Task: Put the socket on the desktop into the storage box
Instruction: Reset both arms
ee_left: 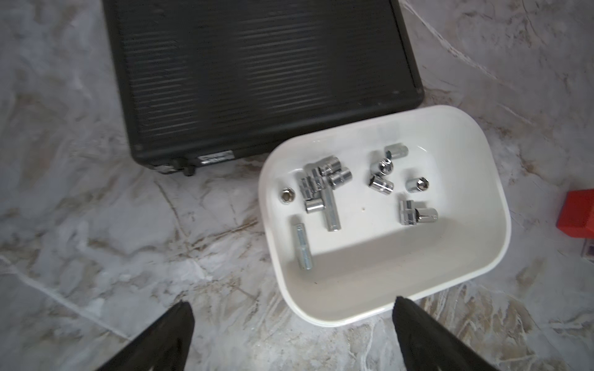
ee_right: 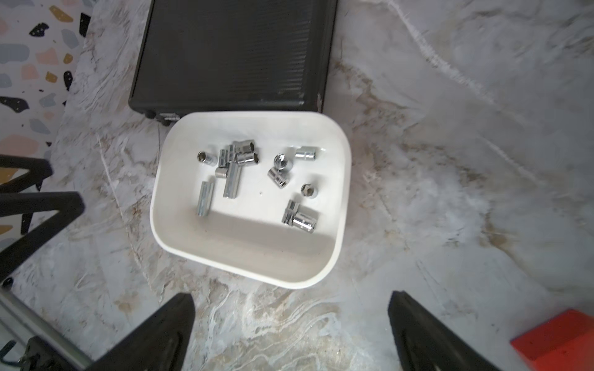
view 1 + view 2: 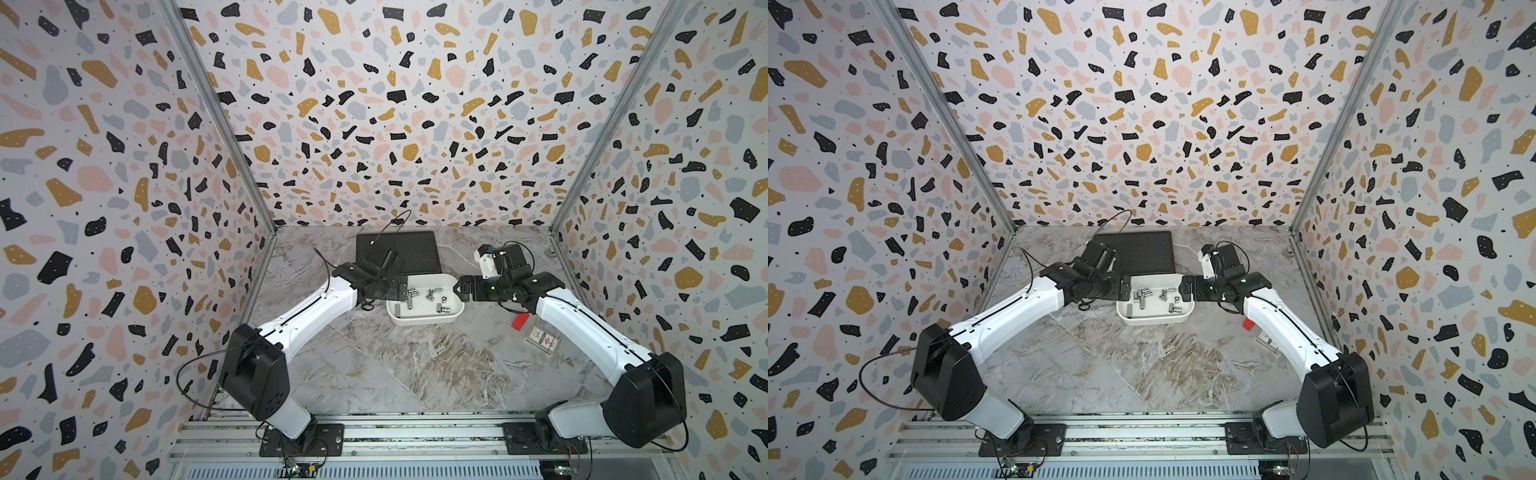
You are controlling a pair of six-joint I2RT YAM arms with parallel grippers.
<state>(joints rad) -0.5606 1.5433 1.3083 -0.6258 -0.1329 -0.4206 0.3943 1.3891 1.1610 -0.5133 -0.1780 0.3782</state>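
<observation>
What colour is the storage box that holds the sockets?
Plain white, with no pattern. The storage box shows best in the left wrist view.

I see red block [image 1: 578, 213] cut by frame, storage box [image 3: 424, 321] end hidden by left gripper [image 3: 403, 287], card pack [image 3: 1266, 337] half under right arm [image 3: 1291, 332]
</observation>
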